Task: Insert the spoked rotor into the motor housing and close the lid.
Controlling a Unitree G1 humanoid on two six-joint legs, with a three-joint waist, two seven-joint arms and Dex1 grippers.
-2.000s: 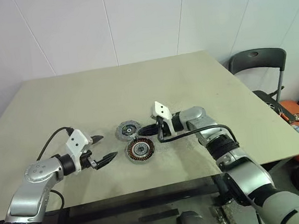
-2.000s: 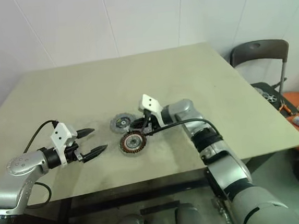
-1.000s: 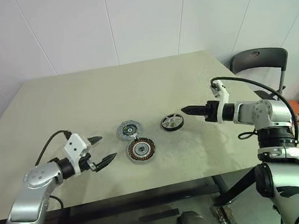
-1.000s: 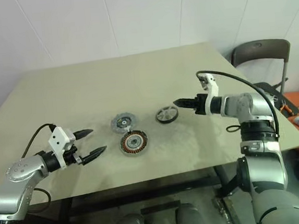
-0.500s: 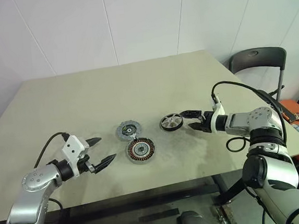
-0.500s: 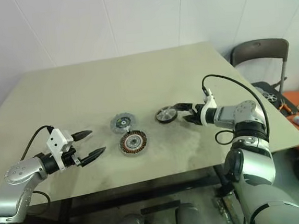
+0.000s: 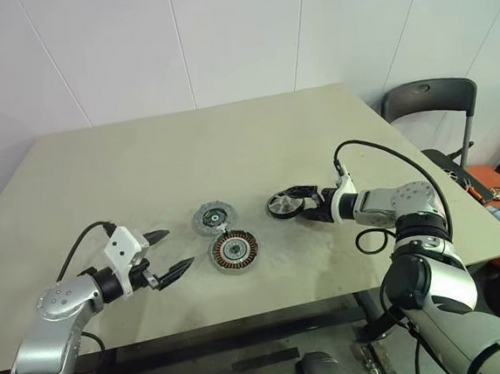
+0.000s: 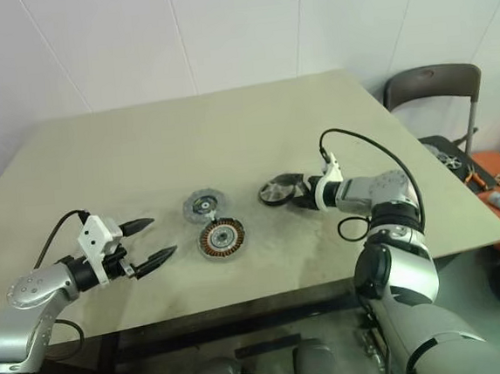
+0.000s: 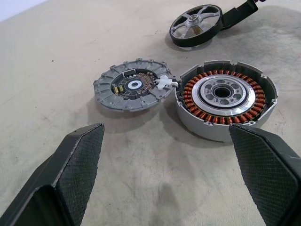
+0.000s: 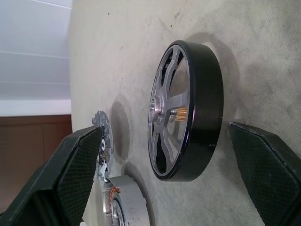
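- Right wrist view: right gripper (image 10: 160, 174), jaws wide and empty, flanks the rotor (image 10: 186, 110) lying flat on the table (image 7: 143, 161).
- Left gripper (image 7: 170, 251) hovers, jaws wide and empty, near the housing (image 7: 233, 251) and lid (image 7: 213, 217).

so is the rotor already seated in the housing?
No: the spoked rotor lies on the table apart from the motor housing, whose copper windings and silver centre are uncovered.
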